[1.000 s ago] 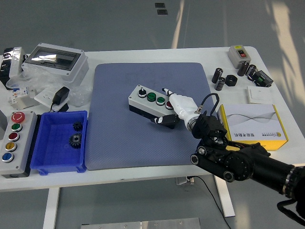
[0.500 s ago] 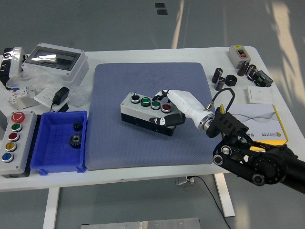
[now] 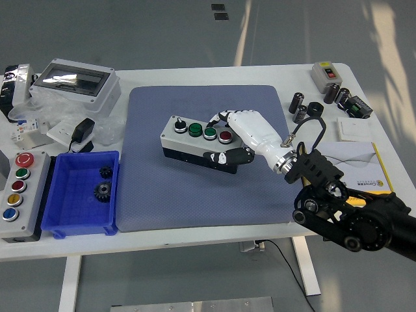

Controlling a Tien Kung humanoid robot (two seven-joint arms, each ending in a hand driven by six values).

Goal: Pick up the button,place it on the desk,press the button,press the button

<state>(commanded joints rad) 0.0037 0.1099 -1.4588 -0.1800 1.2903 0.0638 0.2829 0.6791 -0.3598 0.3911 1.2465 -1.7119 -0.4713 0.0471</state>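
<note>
The grey button box [image 3: 195, 140], with a black selector knob, two green buttons and one red, sits on the blue-grey mat [image 3: 208, 188] near its middle; the right hand [image 3: 242, 138] clasps the box's right end, thumb on the front face and fingers [image 3: 218, 119] curled over the top edge; a blue bin [image 3: 62, 224] holding gears [image 3: 102, 190] stands left of the mat on the white table [image 3: 195, 77]; a yellow-and-white carton [image 3: 380, 179] lies to the right.
</note>
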